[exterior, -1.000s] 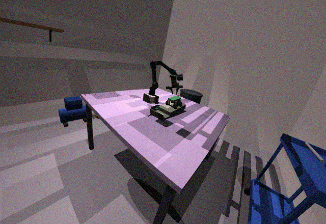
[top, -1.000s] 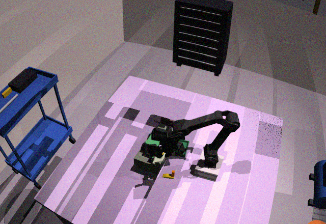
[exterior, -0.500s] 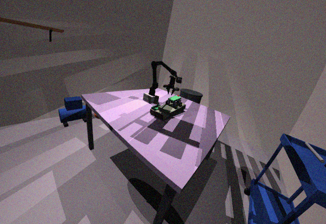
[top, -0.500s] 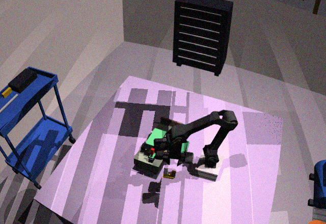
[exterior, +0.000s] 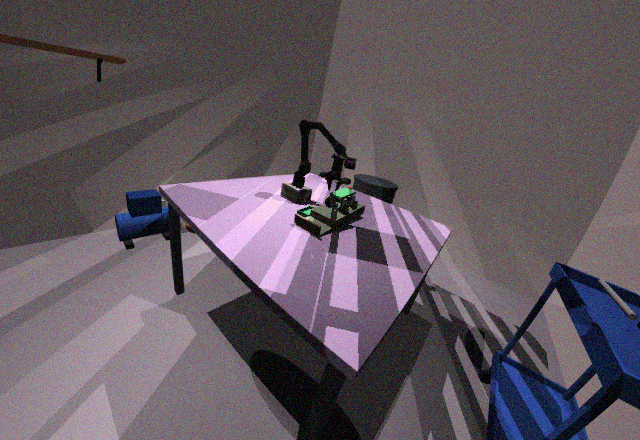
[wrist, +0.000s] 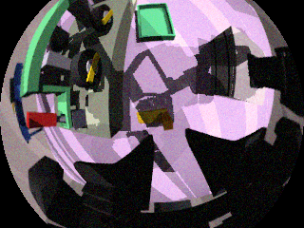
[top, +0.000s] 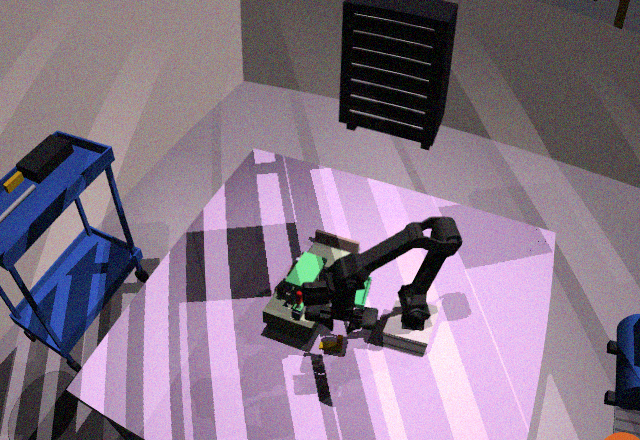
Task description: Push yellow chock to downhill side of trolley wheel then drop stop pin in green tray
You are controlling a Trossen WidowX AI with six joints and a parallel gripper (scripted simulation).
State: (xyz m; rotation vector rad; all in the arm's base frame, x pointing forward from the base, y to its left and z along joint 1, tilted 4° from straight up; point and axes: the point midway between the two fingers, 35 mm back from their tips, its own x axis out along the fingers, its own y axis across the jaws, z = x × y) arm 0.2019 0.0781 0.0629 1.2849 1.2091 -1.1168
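Note:
The green-topped trolley (top: pixel 308 268) (exterior: pixel 343 193) (wrist: pixel 33 66) stands on the grey ramp (top: pixel 286 317) (wrist: pixel 116 102). The red-headed stop pin (top: pixel 299 297) (wrist: pixel 41 119) stands at the uphill end, beside the trolley. The yellow chock (top: pixel 328 344) (wrist: pixel 151 116) with its orange handle lies on the table beside the ramp, near its uphill end; its black base is hard to make out. My gripper (top: pixel 339 325) (wrist: pixel 169 135) is partly open and empty, pointing down above the table close to the chock. The green tray (top: pixel 368 286) (wrist: pixel 157 38) lies beside the ramp, partly hidden by the arm in the top view.
The arm's pale base block (top: pixel 403 339) (exterior: pixel 295 193) stands on the table on the tray's side of the ramp. The ramp and trolley stand close to the gripper on one side. A blue cart (top: pixel 56 187), a black drawer cabinet (top: pixel 398 63) and a blue machine (exterior: pixel 142 223) stand off the table.

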